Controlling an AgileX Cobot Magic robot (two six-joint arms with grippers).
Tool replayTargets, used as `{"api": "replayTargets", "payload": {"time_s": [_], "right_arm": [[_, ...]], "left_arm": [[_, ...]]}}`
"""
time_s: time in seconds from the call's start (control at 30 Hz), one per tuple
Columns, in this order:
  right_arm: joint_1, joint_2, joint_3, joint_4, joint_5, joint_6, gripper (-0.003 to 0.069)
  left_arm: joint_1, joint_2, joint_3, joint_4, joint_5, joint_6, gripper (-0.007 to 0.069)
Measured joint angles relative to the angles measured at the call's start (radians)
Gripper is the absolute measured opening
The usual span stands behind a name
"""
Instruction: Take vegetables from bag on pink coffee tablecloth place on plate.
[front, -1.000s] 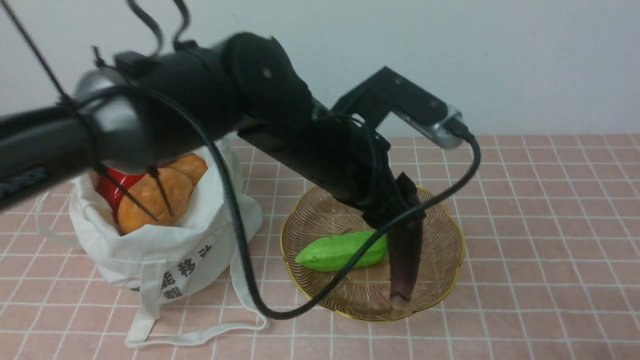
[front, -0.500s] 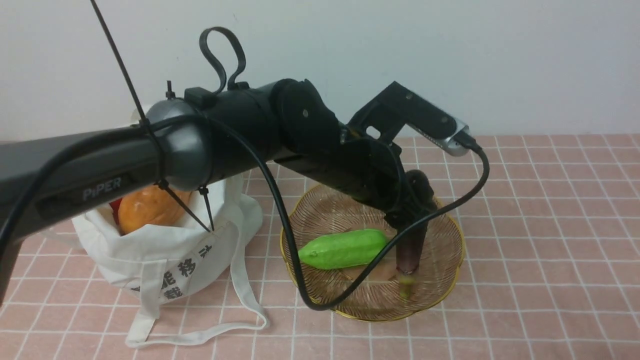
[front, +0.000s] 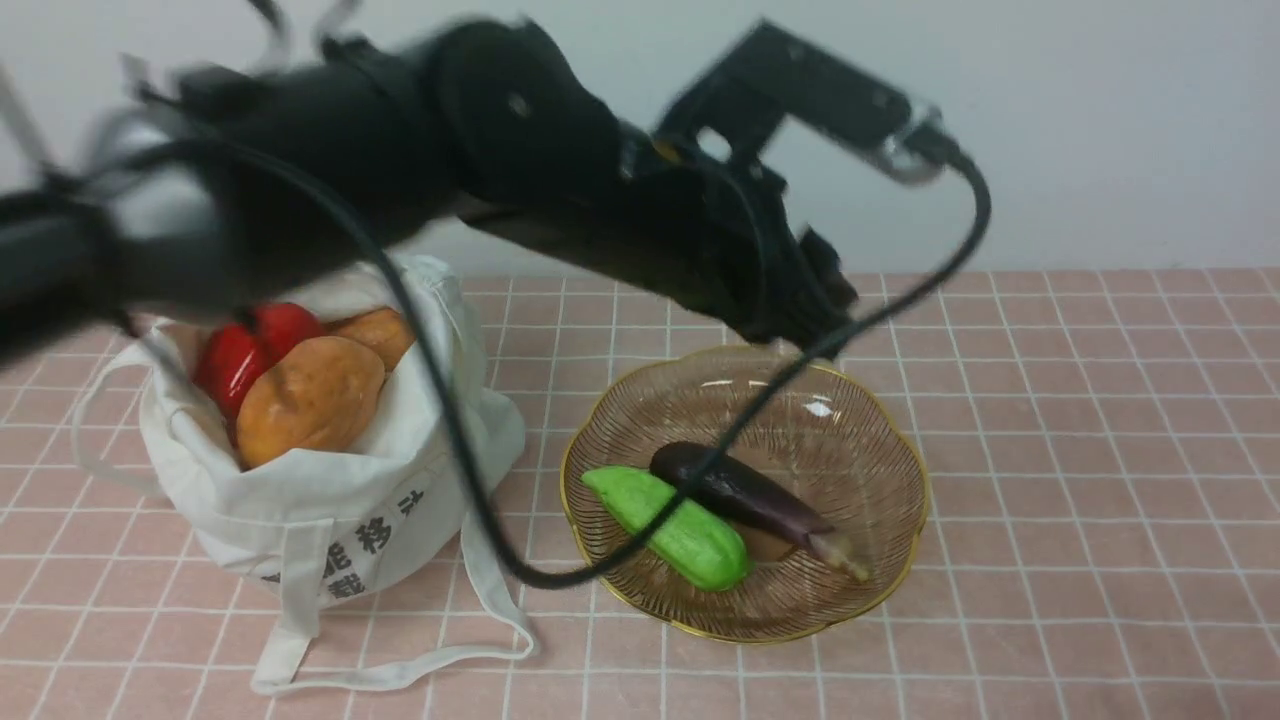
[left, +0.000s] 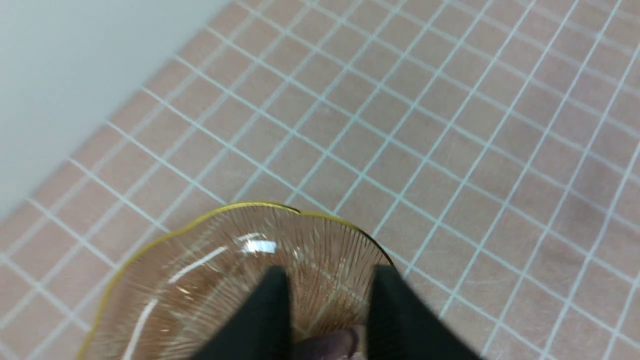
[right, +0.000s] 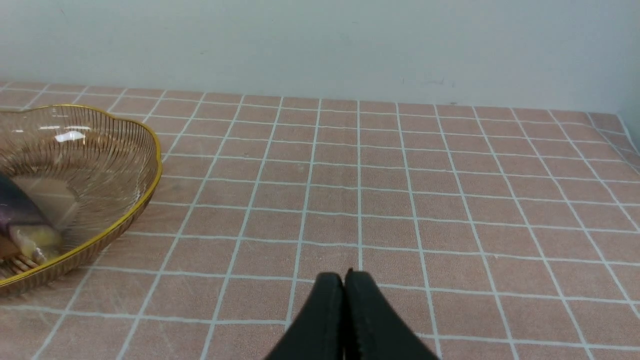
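The clear brownish plate stands on the pink grid tablecloth. In it lie the green gourd and the dark purple eggplant, which rests against the gourd. My left gripper hovers above the plate's far rim, open and empty; the left wrist view shows its fingers apart over the plate. The white bag at the left holds a red pepper and two potatoes. My right gripper is shut and empty, low over the cloth, beside the plate.
The bag's long strap handles trail on the cloth toward the front. A black cable from my left arm hangs between bag and plate. A pale wall closes the far edge.
My left gripper let go of the eggplant, which went from hanging upright to lying in the plate beside the gourd. The gourd shifted. The left arm rose and blurs with motion.
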Motion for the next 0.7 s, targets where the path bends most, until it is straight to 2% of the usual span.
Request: {"api": "replayTargets", "payload": {"time_s": [0.1, 0.13, 0.3, 0.33, 0.47, 0.7], "right_arm": [[0.0, 0.0, 0.0, 0.0, 0.0, 0.0, -0.0012], [0.0, 0.0, 0.0, 0.0, 0.0, 0.0, -0.0012], [0.0, 0.0, 0.0, 0.0, 0.0, 0.0, -0.0012], [0.0, 0.0, 0.0, 0.0, 0.0, 0.0, -0.0012], [0.0, 0.0, 0.0, -0.001, 0.0, 0.0, -0.0012], [0.0, 0.0, 0.0, -0.001, 0.0, 0.004, -0.0012]], "left_arm": [[0.024, -0.131, 0.0, 0.062, 0.025, -0.085, 0.0017], [0.03, -0.176, 0.001, 0.087, 0.03, -0.113, 0.0004], [0.035, -0.358, 0.053, 0.16, 0.03, -0.191, -0.0005], [0.035, -0.461, 0.112, 0.189, 0.023, -0.238, -0.0005], [0.035, -0.606, 0.221, 0.206, 0.003, -0.299, -0.0005], [0.035, -0.769, 0.327, 0.217, 0.081, -0.311, -0.0005]]}}
